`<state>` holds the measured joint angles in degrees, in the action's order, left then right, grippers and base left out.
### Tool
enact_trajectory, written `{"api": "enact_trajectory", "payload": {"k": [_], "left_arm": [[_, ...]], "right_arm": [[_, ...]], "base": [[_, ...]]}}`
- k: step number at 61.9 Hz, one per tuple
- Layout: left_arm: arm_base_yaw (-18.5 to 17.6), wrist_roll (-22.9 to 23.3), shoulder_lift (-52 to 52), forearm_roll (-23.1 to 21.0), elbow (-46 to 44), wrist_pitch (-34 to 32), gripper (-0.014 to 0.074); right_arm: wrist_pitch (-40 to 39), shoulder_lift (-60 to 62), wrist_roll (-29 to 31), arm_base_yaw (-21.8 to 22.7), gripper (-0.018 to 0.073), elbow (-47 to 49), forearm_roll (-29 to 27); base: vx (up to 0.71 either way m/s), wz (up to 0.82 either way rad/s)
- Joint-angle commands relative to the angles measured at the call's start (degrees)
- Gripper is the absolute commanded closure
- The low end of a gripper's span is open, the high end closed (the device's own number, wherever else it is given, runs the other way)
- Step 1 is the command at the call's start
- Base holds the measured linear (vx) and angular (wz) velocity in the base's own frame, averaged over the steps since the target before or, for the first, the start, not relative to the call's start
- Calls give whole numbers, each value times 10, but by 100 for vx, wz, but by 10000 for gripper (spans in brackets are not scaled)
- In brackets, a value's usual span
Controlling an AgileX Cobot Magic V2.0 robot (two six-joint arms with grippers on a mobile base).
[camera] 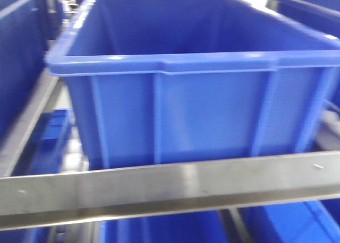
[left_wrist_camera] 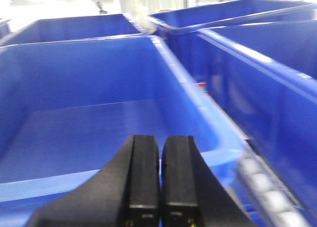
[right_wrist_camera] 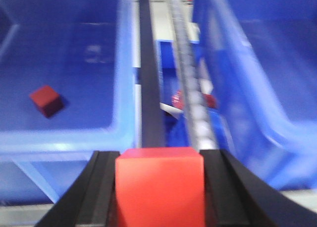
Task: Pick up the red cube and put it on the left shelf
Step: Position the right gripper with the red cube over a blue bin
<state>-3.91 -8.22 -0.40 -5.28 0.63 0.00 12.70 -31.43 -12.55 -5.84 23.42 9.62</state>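
Observation:
The red cube (right_wrist_camera: 159,187) sits clamped between the two black fingers of my right gripper (right_wrist_camera: 159,153), filling the gap between them. It hangs above a dark rail and a white roller track (right_wrist_camera: 190,88) of the left shelf, between two blue crates. The shelf's flat steel front rail (camera: 170,187) crosses the front view below a big blue crate (camera: 196,115). My left gripper (left_wrist_camera: 160,140) is shut with nothing in it, hovering at the near rim of an empty blue crate (left_wrist_camera: 89,133).
A second red cube (right_wrist_camera: 46,100) lies on the floor of the blue crate (right_wrist_camera: 64,133) at left in the right wrist view. Small red and white items (right_wrist_camera: 179,100) show on a lower tier. More blue crates (left_wrist_camera: 257,78) crowd both sides.

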Motion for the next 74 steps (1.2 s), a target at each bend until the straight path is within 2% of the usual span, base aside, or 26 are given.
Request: {"api": "enact_trajectory", "payload": {"k": [1, 40, 74], "left_arm": [[-2, -1, 4, -3, 13, -48, 491], [-2, -1, 4, -3, 13, -48, 491], [-2, -1, 4, -3, 13, -48, 491]], "right_arm": [[-44, -4, 0, 3, 502, 18, 8], [-44, -4, 0, 3, 502, 18, 8], [-44, -4, 0, 3, 502, 18, 8]], "base": [[5, 28], [5, 17], [0, 0]]}}
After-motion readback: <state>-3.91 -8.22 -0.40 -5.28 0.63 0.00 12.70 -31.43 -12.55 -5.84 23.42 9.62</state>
